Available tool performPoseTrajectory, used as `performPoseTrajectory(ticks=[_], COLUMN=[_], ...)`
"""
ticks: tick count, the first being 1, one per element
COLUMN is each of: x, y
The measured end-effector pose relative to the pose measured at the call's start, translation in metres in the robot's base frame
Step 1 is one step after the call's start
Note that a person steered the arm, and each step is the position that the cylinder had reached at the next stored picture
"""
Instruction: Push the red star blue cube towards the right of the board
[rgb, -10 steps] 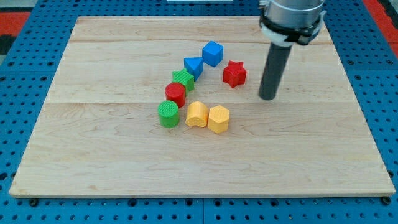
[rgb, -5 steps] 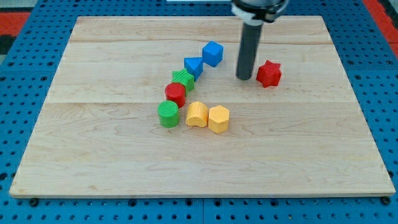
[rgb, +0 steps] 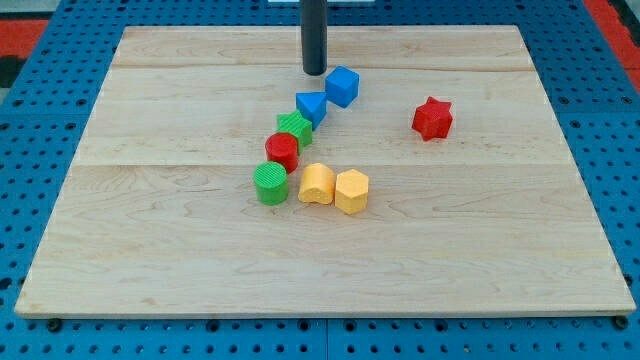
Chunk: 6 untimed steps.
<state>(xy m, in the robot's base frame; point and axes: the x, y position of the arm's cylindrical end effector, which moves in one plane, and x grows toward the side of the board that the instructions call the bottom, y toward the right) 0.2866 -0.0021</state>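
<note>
The red star (rgb: 432, 118) lies alone right of the board's middle. The blue cube (rgb: 342, 86) sits in the upper middle, touching a blue triangle (rgb: 311, 105) at its lower left. My tip (rgb: 314, 72) stands just to the upper left of the blue cube, a small gap from it. The rod rises straight out of the view's top.
Below the blue triangle runs a chain: a green block (rgb: 294, 127), a red cylinder (rgb: 282, 151), a green cylinder (rgb: 270, 184). A yellow heart (rgb: 317, 184) and a yellow hexagon (rgb: 351, 191) sit to their right. The wooden board (rgb: 150, 250) rests on a blue pegboard.
The red star slid to the right, then stayed put. My tip moved from the star's right to its left, then on up and left to the blue cube's upper left.
</note>
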Motion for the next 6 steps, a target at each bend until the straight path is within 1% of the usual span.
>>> performPoseTrajectory(ticks=[1,2,3,4,5,6], x=[-0.001,0.009,0.005,-0.001,0.020,0.135], y=[0.013,0.033,0.036,-0.025,-0.126,-0.147])
